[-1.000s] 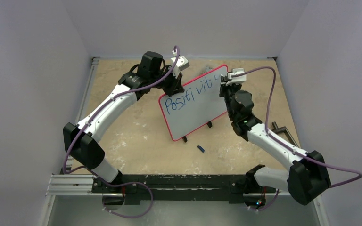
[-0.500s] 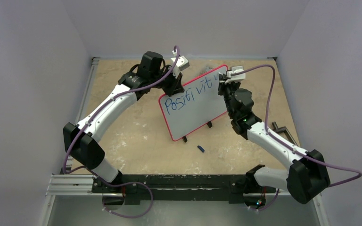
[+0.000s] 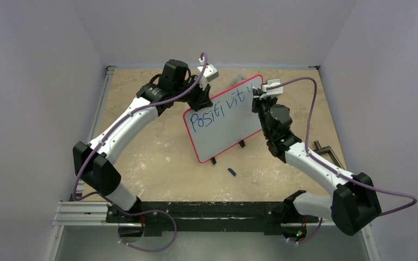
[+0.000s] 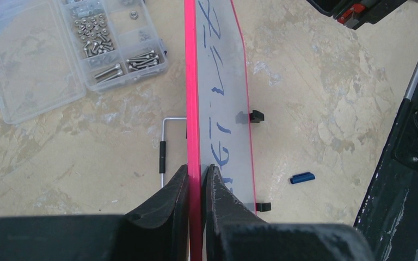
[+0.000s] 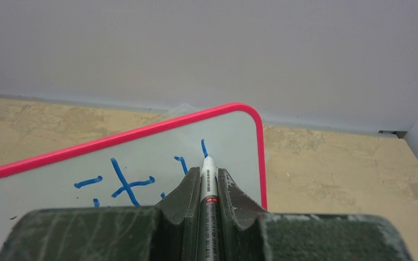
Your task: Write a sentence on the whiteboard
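Blue handwriting across the whiteboard [image 3: 226, 133] reads "Positivit", with a partly written "y" right after it, and the fine print on the marker [image 5: 209, 196] is too small to read.

whiteboard [image 3: 228, 122]: standing, blue writing on face | small blue piece [image 3: 232, 172]: near its feet

The whiteboard [image 3: 223, 119] stands upright mid-table [image 3: 141, 147], walling off the clear parts box [image 4: 76, 49] at its 12 o'clock. The left gripper [image 4: 197, 169] clamps its edge at 10 o'clock, and the right gripper [image 5: 208, 171] holds a marker [image 5: 209, 182] against it at 2 o'clock. Bare tabletop from 7 to 9 o'clock gives passage; a blue cap [image 3: 232, 172] lies at 6 o'clock.
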You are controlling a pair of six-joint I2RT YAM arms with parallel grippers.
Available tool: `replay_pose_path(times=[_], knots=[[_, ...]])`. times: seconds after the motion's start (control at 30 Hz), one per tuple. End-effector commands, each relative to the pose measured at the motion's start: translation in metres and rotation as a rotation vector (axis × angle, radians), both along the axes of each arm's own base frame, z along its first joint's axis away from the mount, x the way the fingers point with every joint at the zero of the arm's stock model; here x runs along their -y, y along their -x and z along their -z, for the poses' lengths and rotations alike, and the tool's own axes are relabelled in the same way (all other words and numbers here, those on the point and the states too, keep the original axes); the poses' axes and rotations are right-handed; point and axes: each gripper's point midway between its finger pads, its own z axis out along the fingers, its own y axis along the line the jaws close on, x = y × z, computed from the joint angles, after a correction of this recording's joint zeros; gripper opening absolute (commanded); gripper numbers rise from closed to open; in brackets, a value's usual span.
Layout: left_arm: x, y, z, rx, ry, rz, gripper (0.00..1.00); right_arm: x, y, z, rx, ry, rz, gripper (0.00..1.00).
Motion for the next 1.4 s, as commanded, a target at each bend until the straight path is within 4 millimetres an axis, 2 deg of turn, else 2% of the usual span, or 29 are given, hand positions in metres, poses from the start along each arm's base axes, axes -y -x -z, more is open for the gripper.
replay_pose_path(times=[0.0,0.9,1.37], knots=[[-0.017,0.02,0.048,-0.07,-0.168,0.052,0.0,-0.002,0.001,0.002,0.006,-0.028,-0.018,0.0],[-0.017,0.021,0.046,-0.067,-0.166,0.054,0.0,-0.001,0.011,0.047,-0.09,-0.046,-0.026,0.0],[-0.017,0.021,0.046,-0.067,-0.166,0.054,0.0,-0.004,0.018,0.056,-0.119,-0.07,-0.052,0.0]])
